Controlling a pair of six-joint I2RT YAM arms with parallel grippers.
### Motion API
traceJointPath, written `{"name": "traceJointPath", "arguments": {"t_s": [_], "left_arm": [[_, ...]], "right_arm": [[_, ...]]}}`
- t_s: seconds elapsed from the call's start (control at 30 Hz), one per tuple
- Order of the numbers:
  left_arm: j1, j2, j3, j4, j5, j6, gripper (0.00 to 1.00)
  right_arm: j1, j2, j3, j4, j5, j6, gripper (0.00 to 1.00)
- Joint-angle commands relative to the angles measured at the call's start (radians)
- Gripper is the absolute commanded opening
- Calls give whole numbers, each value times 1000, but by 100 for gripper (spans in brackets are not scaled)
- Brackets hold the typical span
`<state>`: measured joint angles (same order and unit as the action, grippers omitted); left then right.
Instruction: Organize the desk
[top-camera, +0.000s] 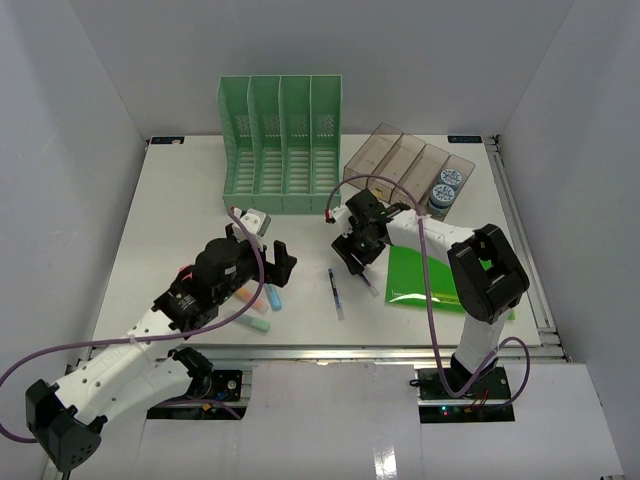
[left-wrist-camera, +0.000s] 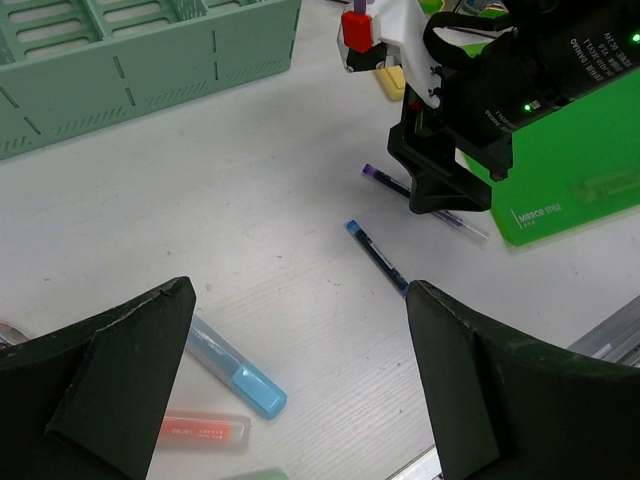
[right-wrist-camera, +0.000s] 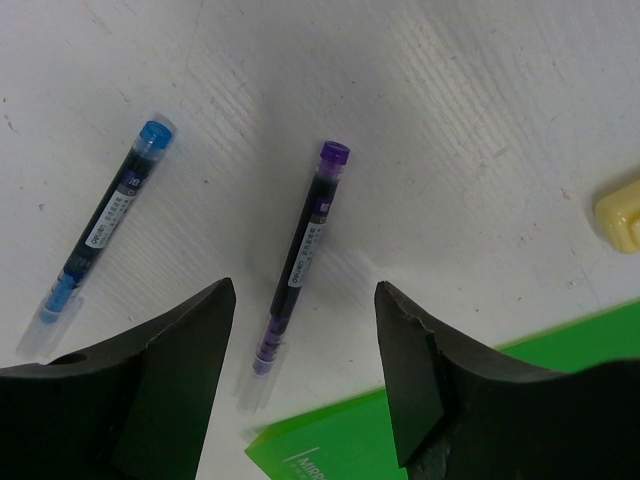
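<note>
Right gripper (right-wrist-camera: 305, 292): jaws straddle purple pen (right-wrist-camera: 305, 235), a gap each side.
Beside it: blue pen (right-wrist-camera: 100, 235), bare strip of desk (top-camera: 180, 210) between.
Pen tip: folder (right-wrist-camera: 400, 430) edge just beside, tight.
Eraser (right-wrist-camera: 622, 212): well apart.
Far edge: rack (top-camera: 281, 140) and organizer (top-camera: 405, 165) block.
Near left arm: highlighters (top-camera: 262, 300) clustered.

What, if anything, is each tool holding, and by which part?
Nothing is held. The right tool straddles the purple pen without touching it; the left tool hangs open, empty.
</note>
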<state>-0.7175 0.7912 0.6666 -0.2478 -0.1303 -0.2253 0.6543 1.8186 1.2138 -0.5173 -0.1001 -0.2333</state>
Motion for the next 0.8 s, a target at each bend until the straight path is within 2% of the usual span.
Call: {"name": "traceJointPath", "arguments": {"t_s": [0.0, 0.1, 0.27, 0.57, 0.77], "left_arm": [[11, -20, 10, -6, -1, 7, 98], [13, -21, 10, -7, 8, 7, 98], [15, -23, 8, -6, 14, 6, 98], [15, -22, 5, -5, 21, 7, 98], [15, -29, 3, -4, 21, 7, 98]], "right_arm": [[19, 20, -11, 33, 5, 12, 56], [25, 38, -9, 36, 18, 10, 47], [27, 51, -12, 36, 35, 8, 43], [31, 72, -26, 43, 57, 10, 28], [35, 78, -18, 39, 66, 15, 15]]}}
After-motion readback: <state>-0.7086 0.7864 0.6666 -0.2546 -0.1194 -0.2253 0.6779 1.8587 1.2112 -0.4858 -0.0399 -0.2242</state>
